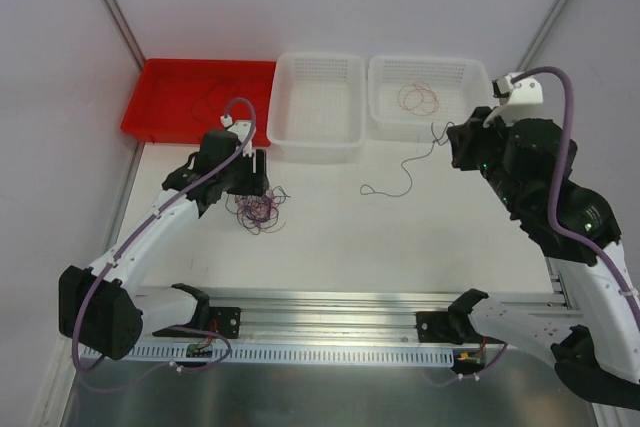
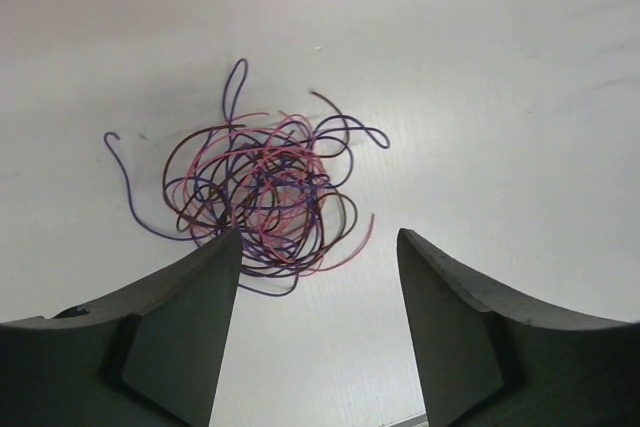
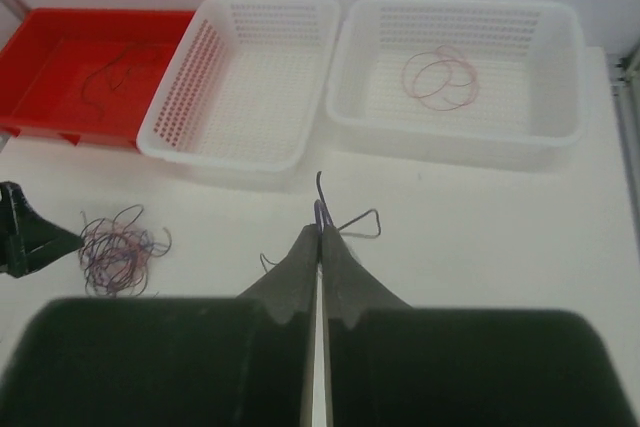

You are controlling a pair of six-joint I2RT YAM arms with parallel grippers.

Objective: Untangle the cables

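A tangle of red, purple and dark cables lies on the white table; it also shows in the left wrist view and the right wrist view. My left gripper is open above the tangle, holding nothing. My right gripper is shut on a single dark purple cable, which trails down to the table. A red cable lies in the right white basket. A dark cable lies in the red tray.
A middle white basket stands between the red tray and the right basket, along the table's far edge. A metal rail runs along the near edge by the arm bases.
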